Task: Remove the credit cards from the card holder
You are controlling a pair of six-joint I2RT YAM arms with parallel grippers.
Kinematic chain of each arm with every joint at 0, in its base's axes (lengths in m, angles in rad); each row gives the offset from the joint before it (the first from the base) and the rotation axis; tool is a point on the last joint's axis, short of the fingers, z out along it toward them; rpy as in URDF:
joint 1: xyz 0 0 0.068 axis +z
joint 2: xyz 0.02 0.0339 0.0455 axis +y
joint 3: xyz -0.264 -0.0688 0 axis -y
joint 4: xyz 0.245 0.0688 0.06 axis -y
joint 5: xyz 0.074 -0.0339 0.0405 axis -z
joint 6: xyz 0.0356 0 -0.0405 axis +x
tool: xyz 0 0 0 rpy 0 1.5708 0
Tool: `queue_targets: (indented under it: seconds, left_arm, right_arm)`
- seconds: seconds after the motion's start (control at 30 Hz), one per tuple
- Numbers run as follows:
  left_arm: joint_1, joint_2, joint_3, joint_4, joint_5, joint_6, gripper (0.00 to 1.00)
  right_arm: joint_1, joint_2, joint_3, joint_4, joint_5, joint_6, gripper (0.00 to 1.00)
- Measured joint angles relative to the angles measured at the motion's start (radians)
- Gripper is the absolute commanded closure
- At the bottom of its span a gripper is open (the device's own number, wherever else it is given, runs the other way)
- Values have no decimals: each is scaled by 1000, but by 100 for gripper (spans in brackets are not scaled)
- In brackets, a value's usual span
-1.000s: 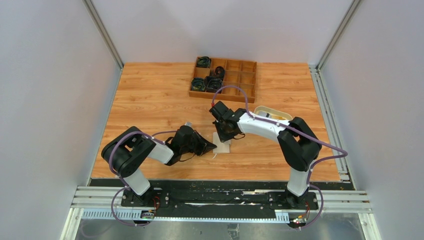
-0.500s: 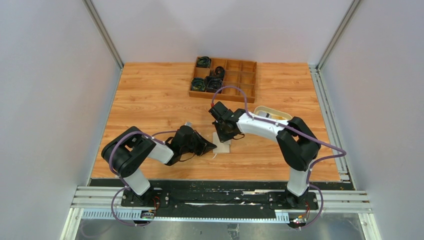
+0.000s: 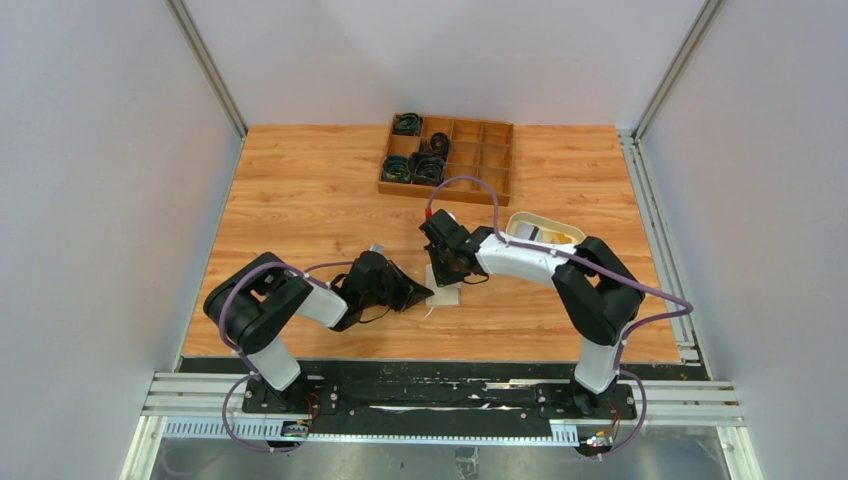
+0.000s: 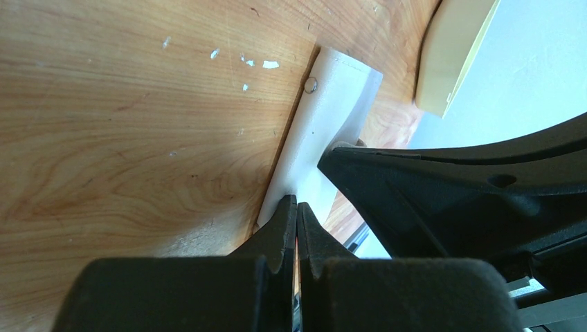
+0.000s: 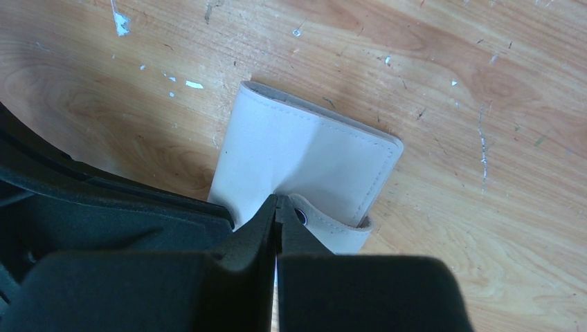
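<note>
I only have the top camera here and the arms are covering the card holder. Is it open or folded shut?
Observer: Folded shut. In the right wrist view the card holder lies flat on the table, its snap tab is folded over onto the top face, and no card shows.
Operator: Okay, where exactly is the right gripper on it?
Observer: The right gripper is shut, with its tips right at the snap end of that tab. I cannot tell whether they actually pinch the tab.
</note>
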Motion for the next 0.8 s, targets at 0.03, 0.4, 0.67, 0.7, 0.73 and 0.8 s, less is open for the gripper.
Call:
queue_targets:
  seconds: [0.03, 0.4, 0.67, 0.7, 0.73, 0.8]
  left_arm:
    - [0, 0, 0, 0, 0, 0, 100]
    - [0, 0, -1, 1, 4, 0, 100]
    - [1, -11, 8, -14, 0, 14, 44]
    - [0, -22, 18, -27, -2, 20, 36]
    - [0, -35, 27, -44, -2, 33, 29]
    - [0, -70, 56, -105, -14, 66, 14]
  right_arm:
    - [0, -3, -11, 14, -2, 6, 100]
    - [1, -51, -46, 105, -49, 5, 38]
    - [-34, -211, -48, 85, -50, -55, 31]
    - [-51, -251, -50, 87, -51, -59, 30]
    - [-69, -289, -55, 92, -53, -62, 30]
    - [-113, -371, -79, 105, -55, -68, 29]
